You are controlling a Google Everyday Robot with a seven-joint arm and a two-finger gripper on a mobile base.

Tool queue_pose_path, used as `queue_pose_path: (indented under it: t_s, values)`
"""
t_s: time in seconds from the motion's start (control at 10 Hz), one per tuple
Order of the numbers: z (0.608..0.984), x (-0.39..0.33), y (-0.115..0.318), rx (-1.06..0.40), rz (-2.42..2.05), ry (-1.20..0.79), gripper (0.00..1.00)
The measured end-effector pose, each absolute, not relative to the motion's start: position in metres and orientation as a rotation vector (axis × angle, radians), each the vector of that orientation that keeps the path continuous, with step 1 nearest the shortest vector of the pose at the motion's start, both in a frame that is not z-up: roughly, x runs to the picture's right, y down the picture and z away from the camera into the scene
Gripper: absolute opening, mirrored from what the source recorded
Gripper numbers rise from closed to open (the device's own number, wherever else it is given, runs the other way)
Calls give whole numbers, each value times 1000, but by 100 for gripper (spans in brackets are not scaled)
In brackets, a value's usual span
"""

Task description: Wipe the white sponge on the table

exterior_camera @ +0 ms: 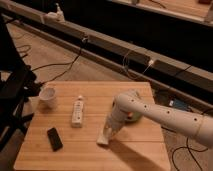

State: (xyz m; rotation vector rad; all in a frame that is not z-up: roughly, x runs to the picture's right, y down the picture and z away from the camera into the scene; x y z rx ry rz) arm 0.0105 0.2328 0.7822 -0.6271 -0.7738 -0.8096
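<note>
- The gripper [106, 133] hangs at the end of the white arm [165, 116], which reaches in from the right side and bends down over the front middle of the table [142, 152].
- The jaws are pressed together and point steeply downward, pinching the white sponge [102, 140] at their tip.
- The white sponge sits low against the wood, in the front half of the table and a little right of its centre; whether its whole underside lies flat on the surface cannot be told.
- A black phone [54, 138] lies flat near the front left, well apart from the sponge.
- A long narrow white bar with dark marks [77, 111] lies left of the gripper, between the phone and the far edge.
- A white cup [48, 96] stands upright near the far left corner.
- A round dark-and-green object [133, 117] shows partly behind the arm's bend, near the right edge.
- Dark cables [65, 65] trail across the floor beyond the table, and a black chair [12, 97] stands at the left.
</note>
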Motion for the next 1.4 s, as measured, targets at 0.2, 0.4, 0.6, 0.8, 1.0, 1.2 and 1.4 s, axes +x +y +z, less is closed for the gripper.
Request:
queue_pose_path:
  t_s: [0.2,0.4,0.6,0.8,1.0,1.2,1.4]
  values:
    - [787,-17,221,-602,-877,-807,0]
    - [788,-45,228,-602,-929,-845,0]
    - [782,-70,249,-610,-944,-889,0]
    - [770,-85,275,-629,-924,-928,0]
    - [755,-78,302,-666,-867,-927,0]
    - [740,-49,323,-704,-776,-879,0]
    - [728,-8,335,-731,-686,-808,0]
